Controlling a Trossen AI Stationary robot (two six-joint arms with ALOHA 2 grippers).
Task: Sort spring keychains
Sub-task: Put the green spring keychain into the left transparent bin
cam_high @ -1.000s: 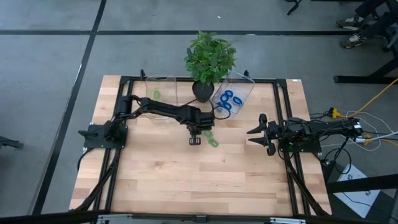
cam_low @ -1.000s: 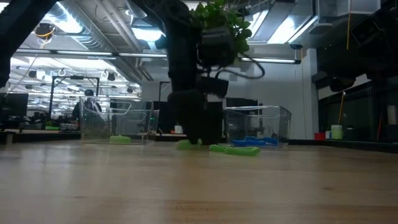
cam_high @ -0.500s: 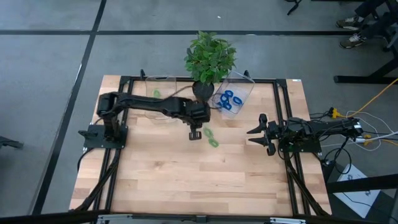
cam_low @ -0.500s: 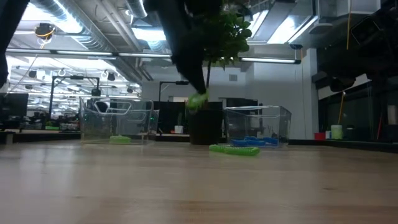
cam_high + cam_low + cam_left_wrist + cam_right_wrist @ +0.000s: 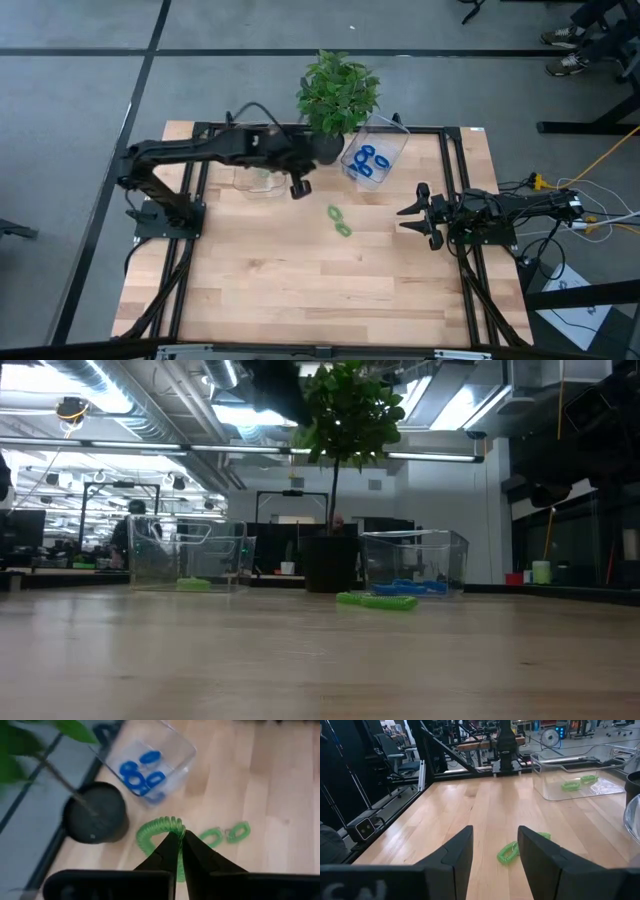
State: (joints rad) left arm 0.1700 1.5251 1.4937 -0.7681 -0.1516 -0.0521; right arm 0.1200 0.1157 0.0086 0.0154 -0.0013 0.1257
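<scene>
Your left gripper (image 5: 176, 836) hangs above the table (image 5: 300, 290) beside the near edge of the left clear bin (image 5: 262, 168), close to the potted plant (image 5: 337, 95). Its jaws are clamped on a light green spring keychain (image 5: 159, 830), which loops out from between the fingertips in the left wrist view.

Two more green keychains (image 5: 338, 220) lie loose on the bare wood near the middle of the table, just beside each other, between your two arms. The left bin already has green keychains in it (image 5: 577, 783), resting on its floor. The right clear bin (image 5: 392, 148), tilted against the plant's dark pot (image 5: 94, 817), holds several blue keychains (image 5: 366, 162).

Your right gripper (image 5: 408, 214) waits low over the right side of the table, pointing toward the loose green pair. Its jaws stand apart with nothing between them.
</scene>
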